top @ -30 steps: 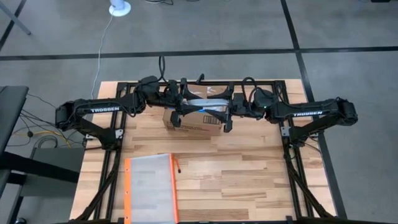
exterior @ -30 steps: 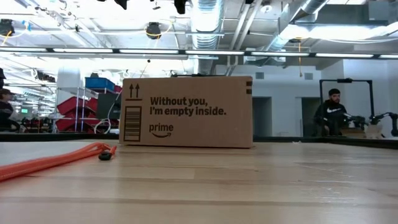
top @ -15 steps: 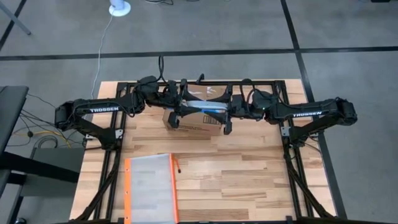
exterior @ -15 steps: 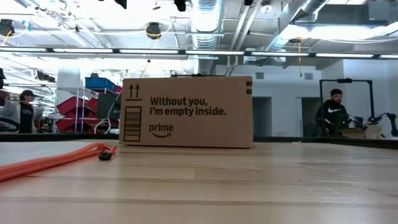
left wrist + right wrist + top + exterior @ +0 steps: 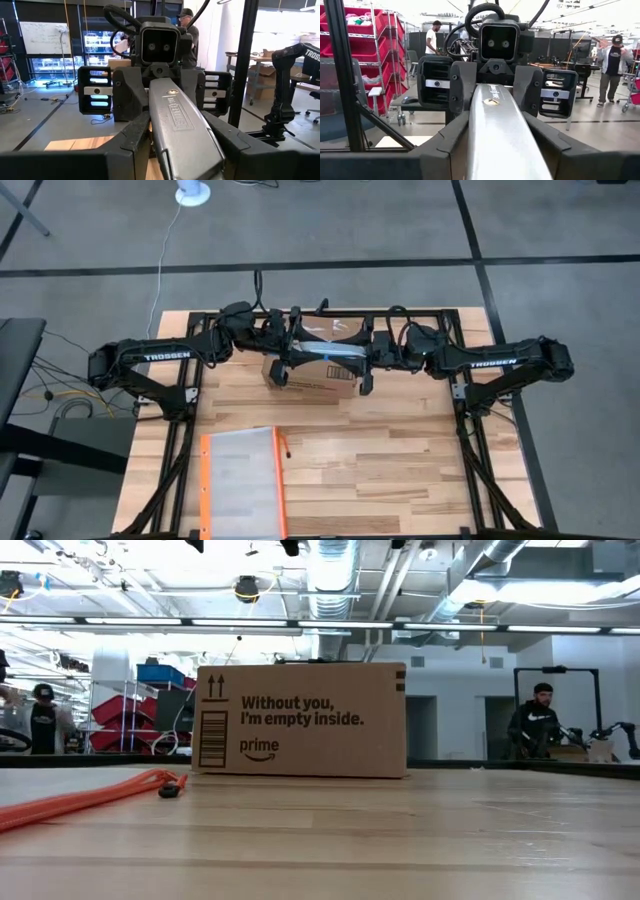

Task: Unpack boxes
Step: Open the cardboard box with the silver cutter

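Observation:
The brown cardboard box stands on its base at the table's far middle, with black print on its near side. Both arms meet high above it. My left gripper and my right gripper face each other. Each is shut on one end of a long silver metal tool that spans the gap between them. The tool runs from my left fingers to the other gripper, and likewise in the right wrist view. The low view shows no gripper near the box. My left gripper pinches the tool's left end between its two fingers, which lie level along the tool and point toward the table's right. The tool is level and clear of the box. My right gripper pinches the tool's right end between its two fingers, level, pointing toward the table's left, along the tool.
A clear pouch with orange edges lies flat at the near left of the wooden table; its orange edge and black zipper pull show in the low view. People stand in the room behind.

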